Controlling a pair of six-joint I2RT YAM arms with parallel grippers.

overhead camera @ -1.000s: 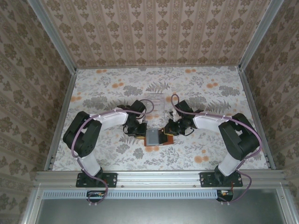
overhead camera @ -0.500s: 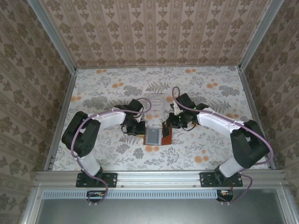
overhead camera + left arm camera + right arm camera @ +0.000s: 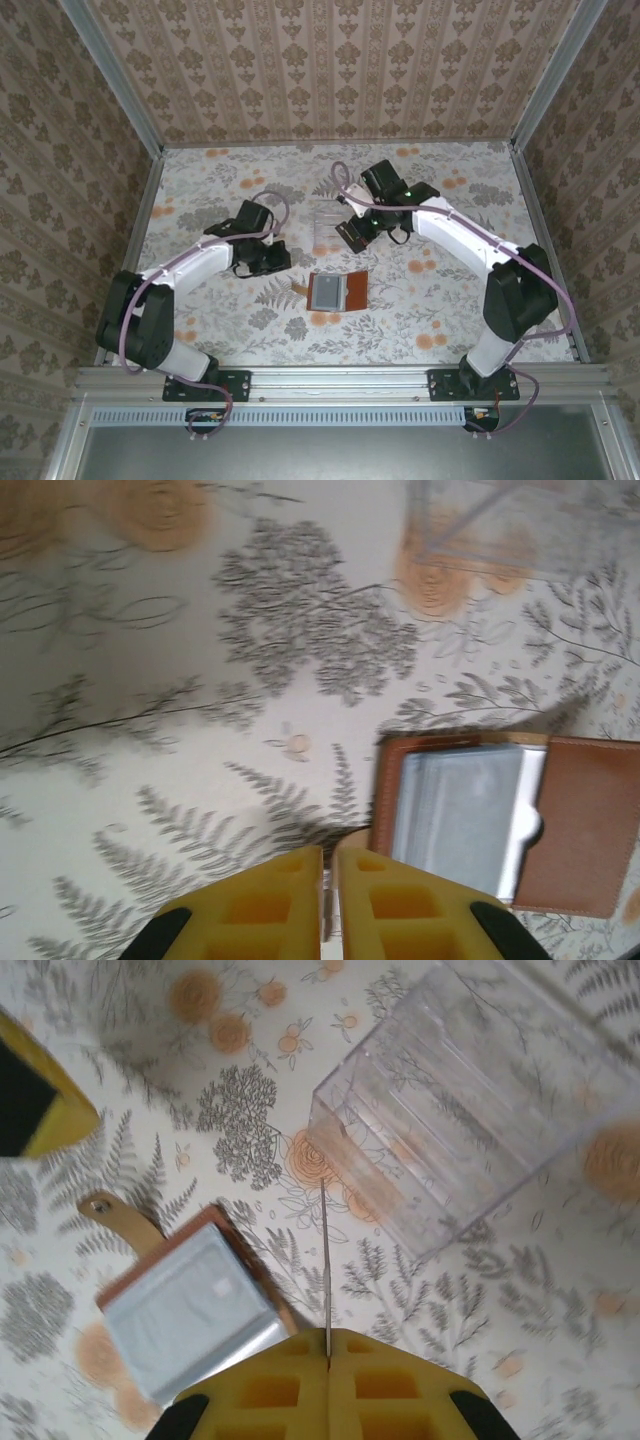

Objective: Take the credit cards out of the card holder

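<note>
One arm [image 3: 460, 235] aloft, card [image 3: 326, 1260] in fingers [image 3: 392, 1382]

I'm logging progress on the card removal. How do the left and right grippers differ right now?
The right gripper pinches a thin card edge-on; the left gripper holds nothing. The right gripper is near the clear box; the left gripper is beside the card holder. The right is shut on the card; the left is slightly open.
</note>
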